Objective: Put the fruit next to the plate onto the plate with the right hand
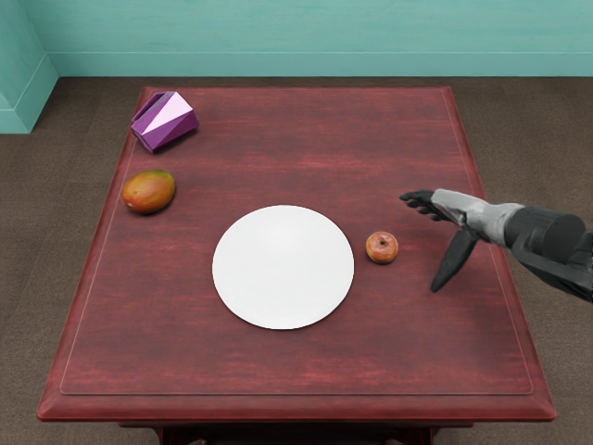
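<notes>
Fruit: a small reddish-orange, apple-like fruit [382, 247] was seen resting on the desk just beside the plate's right rim, parted from it by a narrow strip of wood; it was not on the plate.
Fruit's axis: the fruit was rendered nearly round, so no long axis could be made out; its stem hollow was turned upward.
Plate: a round white plate [283, 267] was laid flat near the middle of the desk.
Right hand: the right hand [456, 215] was held to the right of the fruit, near it but not touching; it was released, with nothing grasped.
Fingers: the dark fingers [417, 199] were stretched out leftward, while the thumb [451, 264] was pointed down toward the desk's front edge; whether its tip touched the wood could not be told.
Right arm: the grey forearm [547, 243] was seen reaching in from the picture's right edge.
Mango: a red-and-green mango [148, 191] was seen lying near the desk's left edge, well apart from the plate, its long axis set roughly left to right.
Purple box: an angular purple box [164, 120] was seen at the far left corner, behind the mango.
Desk: a dark red wooden desk [417, 352] was shown carrying all of these things.
Surroundings: a brown floor [547, 120] and a teal wall [324, 37] were shown beyond the desk.
</notes>
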You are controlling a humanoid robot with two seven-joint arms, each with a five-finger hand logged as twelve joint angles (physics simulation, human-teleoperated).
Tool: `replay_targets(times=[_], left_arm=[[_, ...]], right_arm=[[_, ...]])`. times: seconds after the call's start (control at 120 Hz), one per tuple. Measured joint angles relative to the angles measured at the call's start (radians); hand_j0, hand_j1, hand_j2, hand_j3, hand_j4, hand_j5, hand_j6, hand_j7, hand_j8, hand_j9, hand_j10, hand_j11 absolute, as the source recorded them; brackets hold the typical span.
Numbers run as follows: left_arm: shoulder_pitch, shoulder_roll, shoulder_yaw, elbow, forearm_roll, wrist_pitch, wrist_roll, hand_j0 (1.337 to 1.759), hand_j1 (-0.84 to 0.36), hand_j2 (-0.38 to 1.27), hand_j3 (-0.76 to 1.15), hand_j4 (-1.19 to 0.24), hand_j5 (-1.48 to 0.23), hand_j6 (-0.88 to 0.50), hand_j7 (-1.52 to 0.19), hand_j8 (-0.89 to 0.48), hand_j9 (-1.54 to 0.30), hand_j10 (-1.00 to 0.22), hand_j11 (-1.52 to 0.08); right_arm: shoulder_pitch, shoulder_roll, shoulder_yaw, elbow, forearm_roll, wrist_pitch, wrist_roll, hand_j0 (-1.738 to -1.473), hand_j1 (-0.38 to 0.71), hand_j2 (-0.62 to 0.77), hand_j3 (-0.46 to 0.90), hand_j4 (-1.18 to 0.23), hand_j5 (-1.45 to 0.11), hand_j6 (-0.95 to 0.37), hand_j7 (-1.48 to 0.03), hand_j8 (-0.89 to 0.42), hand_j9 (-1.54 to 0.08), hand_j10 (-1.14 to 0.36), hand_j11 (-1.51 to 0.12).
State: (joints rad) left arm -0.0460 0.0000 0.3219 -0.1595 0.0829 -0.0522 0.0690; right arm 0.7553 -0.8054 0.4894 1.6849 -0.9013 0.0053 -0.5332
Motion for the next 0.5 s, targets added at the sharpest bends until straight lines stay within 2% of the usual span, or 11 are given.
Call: replay_targets(times=[0.075, 0.167, 0.5], left_arm=[[0.000, 0.000, 0.000, 0.000, 0.000, 0.000, 0.000, 1.658, 0.06, 0.05, 0.00, -0.24, -0.32, -0.24, -0.32, -0.24, -0.32, -0.24, -0.32], [0.001, 0.000, 0.000, 0.000, 0.000, 0.000, 0.000, 1.658, 0.06, 0.05, 0.00, -0.24, -0.32, -0.24, -0.32, -0.24, -0.32, -0.24, -0.32], [0.000, 0.000, 0.000, 0.000, 0.000, 0.000, 0.000, 1.658, 0.06, 0.05, 0.00, -0.24, -0.32, -0.24, -0.32, -0.24, -0.32, -0.24, -0.32]], right_arm=[[0.016, 0.011, 0.002, 0.000, -0.002, -0.003, -0.040, -1.658, -0.25, -0.01, 0.00, -0.09, -0.11, -0.09, -0.11, -0.09, -0.11, -0.08, -0.11], [0.054, 0.037, 0.002, 0.001, -0.002, -0.005, -0.062, -1.658, -0.26, -0.01, 0.00, -0.08, -0.10, -0.08, -0.10, -0.08, -0.10, -0.08, -0.10], [0.099, 0.128, -0.007, -0.003, 0.003, -0.062, -0.077, -1.658, -0.28, -0.01, 0.00, -0.06, -0.08, -0.07, -0.08, -0.07, -0.08, -0.06, -0.08]])
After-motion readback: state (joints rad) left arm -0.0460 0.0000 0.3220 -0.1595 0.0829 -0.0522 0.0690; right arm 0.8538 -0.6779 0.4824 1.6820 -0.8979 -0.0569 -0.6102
